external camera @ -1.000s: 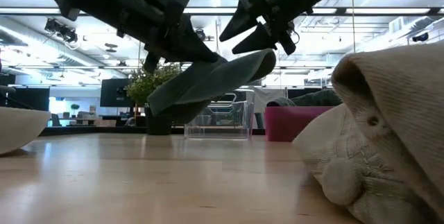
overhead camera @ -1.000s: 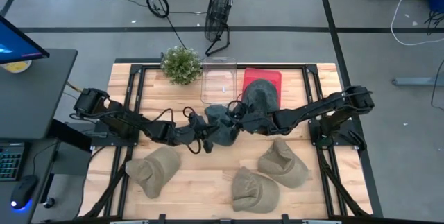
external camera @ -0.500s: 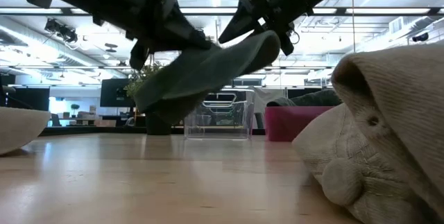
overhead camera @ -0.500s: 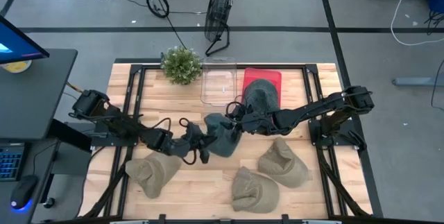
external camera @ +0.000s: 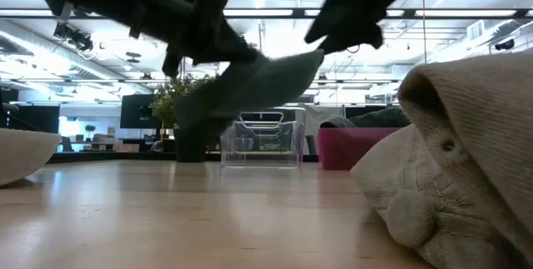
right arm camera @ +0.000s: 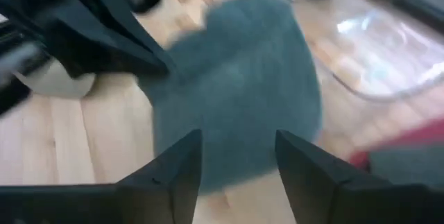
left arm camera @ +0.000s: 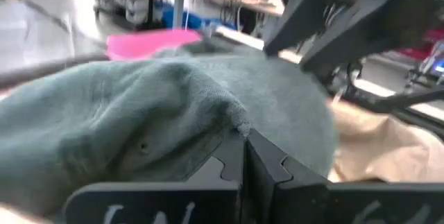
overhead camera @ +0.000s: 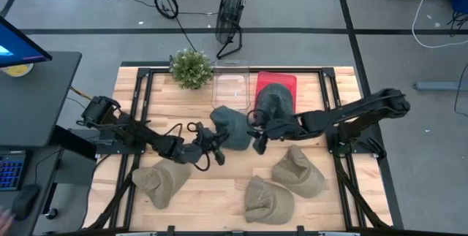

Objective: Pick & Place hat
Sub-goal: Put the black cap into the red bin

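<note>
A grey-green knit hat (overhead camera: 229, 125) hangs in the air over the middle of the table, seen in the low view as hat (external camera: 254, 86) well above the wood. My left gripper (overhead camera: 210, 147) sits at its near left side, shut on it. My right gripper (overhead camera: 257, 144) stands open just to the hat's right, touching nothing; in its wrist view the open gripper (right arm camera: 239, 144) points at the hat (right arm camera: 236, 106). A second dark hat (overhead camera: 275, 96) lies in a red tray (overhead camera: 289, 81). My left gripper (left arm camera: 244, 144) pinches the hat's rim (left arm camera: 225, 116) between its two shut fingers, coming level from the table's left. The hat is lifted clear of the table and stretches away beyond the fingers, tilted up toward the right in the low view.
Three beige hats lie near the front: one at left (overhead camera: 161, 179), one in the middle (overhead camera: 267, 199), one at right (overhead camera: 298, 172), which fills the low view's right side (external camera: 454, 169). A clear bin (overhead camera: 230, 86) and a potted plant (overhead camera: 191, 68) stand at the far edge.
My right gripper has come off the hat's right end and drawn back toward the table's right and near side. The hat now hangs from my left gripper alone and has swung a little toward the far edge, staying clear of the table.
</note>
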Motion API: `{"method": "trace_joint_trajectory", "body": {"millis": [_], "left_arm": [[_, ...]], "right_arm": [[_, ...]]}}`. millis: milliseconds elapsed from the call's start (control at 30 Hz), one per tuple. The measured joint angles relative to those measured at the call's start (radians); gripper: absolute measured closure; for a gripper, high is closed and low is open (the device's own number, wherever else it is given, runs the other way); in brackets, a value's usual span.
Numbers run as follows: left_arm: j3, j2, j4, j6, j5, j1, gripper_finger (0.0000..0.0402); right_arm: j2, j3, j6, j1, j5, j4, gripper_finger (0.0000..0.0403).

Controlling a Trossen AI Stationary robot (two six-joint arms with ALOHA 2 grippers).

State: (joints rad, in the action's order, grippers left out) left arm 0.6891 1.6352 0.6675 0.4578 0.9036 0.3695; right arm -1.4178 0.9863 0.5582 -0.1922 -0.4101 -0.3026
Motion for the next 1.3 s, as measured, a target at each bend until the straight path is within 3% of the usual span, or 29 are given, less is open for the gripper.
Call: {"method": "trace_joint_trajectory", "body": {"millis": [167,767,867,1033,1200,1300], "left_arm": [[0.0,0.0,0.118,-0.114,0.01,-0.003,0.0393],[0.0,0.0,0.191,-0.173,0.012,-0.02,0.0394],[0.0,0.0,0.249,-0.229,0.011,-0.019,0.0389],[-0.001,0.0,0.265,-0.301,-0.079,-0.02,0.0386],[-0.003,0.0,0.2,-0.286,-0.109,-0.035,0.0375],[-0.003,0.0,0.176,-0.26,-0.131,-0.058,0.0352]], "right_arm": [[0.042,0.0,0.083,-0.012,0.0,-0.094,0.022],[0.044,0.0,-0.018,0.006,0.01,0.084,0.0228],[0.038,0.0,-0.017,0.019,0.01,0.083,0.0248],[0.035,0.0,-0.104,0.034,0.012,0.083,0.0309],[0.035,-0.001,-0.226,0.03,0.041,0.1,0.0378],[0.034,-0.001,-0.255,0.031,0.069,0.105,0.0393]]}}
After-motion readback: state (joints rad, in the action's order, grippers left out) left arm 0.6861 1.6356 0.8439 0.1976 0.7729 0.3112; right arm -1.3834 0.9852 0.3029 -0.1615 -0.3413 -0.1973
